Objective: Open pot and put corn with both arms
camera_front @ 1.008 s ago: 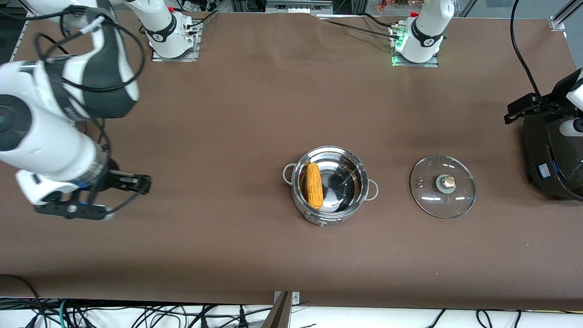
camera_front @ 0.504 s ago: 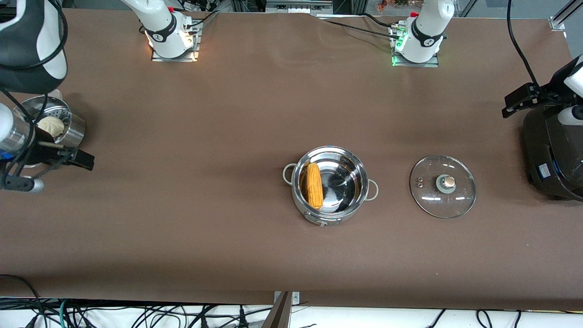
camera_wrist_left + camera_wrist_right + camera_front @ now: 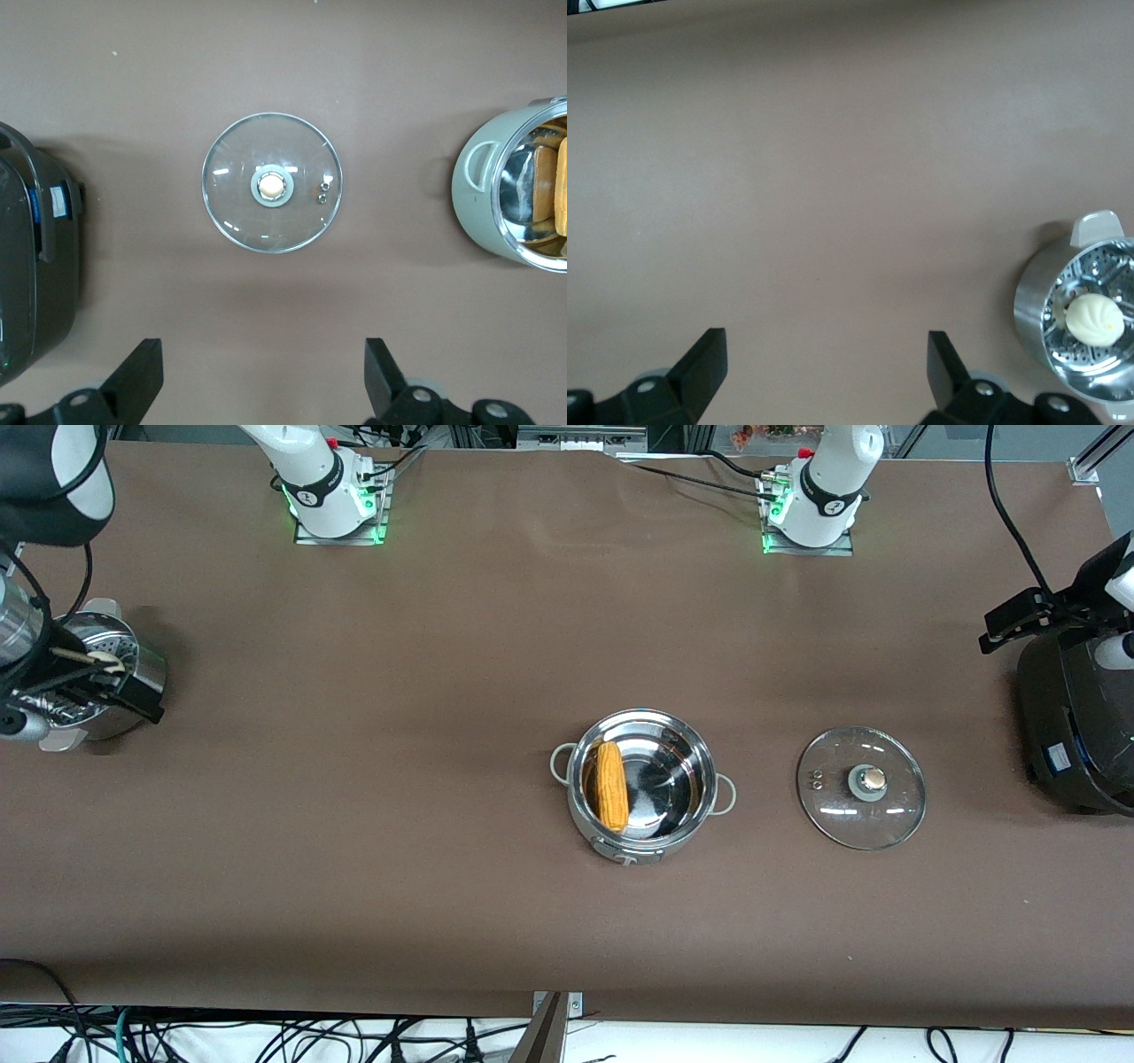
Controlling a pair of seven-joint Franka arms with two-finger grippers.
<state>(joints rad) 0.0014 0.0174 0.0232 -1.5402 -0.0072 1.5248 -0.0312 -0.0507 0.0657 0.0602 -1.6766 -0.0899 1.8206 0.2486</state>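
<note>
The pot stood uncovered mid-bench with the corn inside. The lid lay flat beside it, toward the left arm's end. Left gripper hung over the cooker, jaws open. Right gripper hung over the steamer, jaws open.

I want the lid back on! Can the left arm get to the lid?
Probably yes. The lid lies bare on the table beside the pot, knob up, nothing on it. The left end effector is open and empty.

Glossy steel pot, clear glass lid, matt brown table.
</note>
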